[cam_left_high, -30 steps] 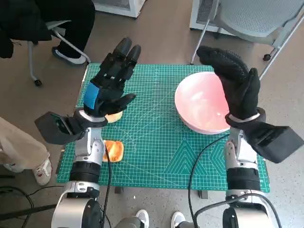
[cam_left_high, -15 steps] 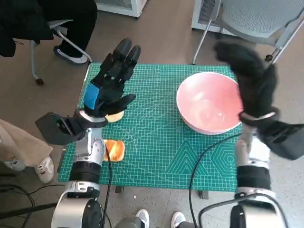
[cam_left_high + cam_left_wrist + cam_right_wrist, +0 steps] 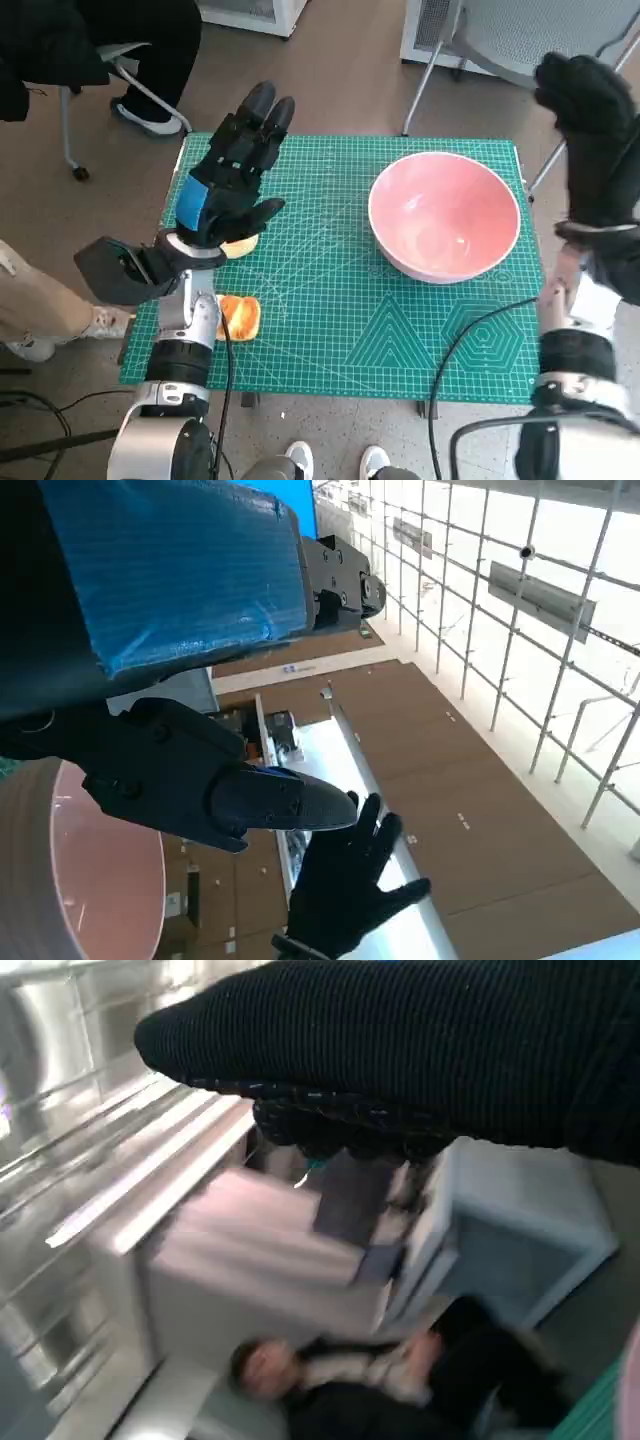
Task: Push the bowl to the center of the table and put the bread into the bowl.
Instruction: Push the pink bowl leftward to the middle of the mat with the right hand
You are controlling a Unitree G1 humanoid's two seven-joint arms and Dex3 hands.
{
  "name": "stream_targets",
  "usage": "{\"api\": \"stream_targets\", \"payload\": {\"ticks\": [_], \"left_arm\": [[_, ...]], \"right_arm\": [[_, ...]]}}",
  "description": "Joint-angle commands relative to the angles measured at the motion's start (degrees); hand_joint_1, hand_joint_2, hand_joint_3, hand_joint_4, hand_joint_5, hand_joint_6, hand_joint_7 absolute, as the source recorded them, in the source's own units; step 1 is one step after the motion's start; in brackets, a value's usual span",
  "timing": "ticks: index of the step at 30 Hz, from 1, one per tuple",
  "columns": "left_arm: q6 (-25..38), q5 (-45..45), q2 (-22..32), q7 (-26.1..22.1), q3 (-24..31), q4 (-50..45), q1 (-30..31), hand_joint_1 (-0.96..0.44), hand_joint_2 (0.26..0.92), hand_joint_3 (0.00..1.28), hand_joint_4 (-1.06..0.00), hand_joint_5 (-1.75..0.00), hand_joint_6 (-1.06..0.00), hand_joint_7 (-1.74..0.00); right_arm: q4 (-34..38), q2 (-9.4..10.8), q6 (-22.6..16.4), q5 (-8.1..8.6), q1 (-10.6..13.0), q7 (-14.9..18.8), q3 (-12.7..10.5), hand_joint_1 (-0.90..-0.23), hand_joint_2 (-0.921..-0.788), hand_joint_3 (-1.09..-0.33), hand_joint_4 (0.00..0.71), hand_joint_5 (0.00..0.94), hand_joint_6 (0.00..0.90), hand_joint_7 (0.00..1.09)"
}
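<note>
The robot's left hand (image 3: 228,175) is raised with its fingers (image 3: 255,118) extended toward one o'clock, holding nothing, above its pale left forearm (image 3: 183,330). At three o'clock, the gloved right hand (image 3: 595,130) stands upright and empty, fingers apart, above the right forearm (image 3: 570,345).

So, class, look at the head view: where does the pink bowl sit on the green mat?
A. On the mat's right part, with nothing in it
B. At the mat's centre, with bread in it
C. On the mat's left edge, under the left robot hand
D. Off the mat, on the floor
A: the pink bowl sits on the right part of the green mat and shows only its bare inside.
</note>
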Motion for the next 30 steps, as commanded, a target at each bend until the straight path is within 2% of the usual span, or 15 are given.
{"api": "stream_targets", "payload": {"ticks": [1,6,9,13,17,21,30], "left_arm": [[0.0,-0.8,0.3,-0.4,0.2,-0.3,0.2,-0.56,0.921,0.24,-0.01,0.0,-0.17,-0.01],[-0.2,-1.0,0.5,-0.7,0.5,0.1,0.1,-0.55,0.921,0.24,-0.01,0.0,-0.17,-0.01],[-0.2,-1.1,0.6,-0.8,0.6,0.2,0.2,-0.55,0.921,0.24,-0.01,0.0,-0.17,-0.01],[-0.1,-1.4,0.7,-1.1,0.8,0.3,0.2,-0.55,0.921,0.24,-0.01,0.0,-0.17,-0.01],[-0.2,-1.6,0.9,-1.2,0.9,0.5,0.2,-0.55,0.921,0.24,-0.01,0.0,-0.17,-0.01],[0.1,-1.8,1.0,-1.1,1.0,0.0,0.4,-0.55,0.921,0.24,-0.01,0.0,-0.17,-0.02],[0.9,-2.2,1.3,-0.7,1.2,-1.7,1.1,-0.55,0.921,0.24,-0.02,-0.01,-0.18,-0.02]], "right_arm": [[5.1,-1.5,2.1,-1.85,-0.9,-2.9,-0.3,-0.669,-0.921,-0.78,0.157,0.0,0.064,0.4],[8.0,-1.8,5.4,-1.36,-1.8,-3.5,-1.1,-0.681,-0.921,-0.777,0.144,0.0,0.057,0.39],[9.2,-1.6,7.9,-0.47,-2.1,-2.9,-2.0,-0.684,-0.921,-0.776,0.138,0.0,0.056,0.38],[10.5,-1.3,11.4,0.71,-2.3,-1.9,-3.4,-0.67,-0.921,-0.793,0.133,0.0,0.063,0.36],[11.5,-1.1,14.7,1.19,-2.4,-2.0,-4.5,-0.659,-0.921,-0.807,0.131,0.0,0.071,0.34],[12.4,-1.0,17.3,1.33,-2.3,-2.5,-5.1,-0.668,-0.921,-0.806,0.133,0.001,0.081,0.33],[14.1,-1.3,22.4,1.16,-1.5,-4.3,-6.5,-0.661,-0.921,-0.814,0.156,0.002,0.142,0.24]]}}
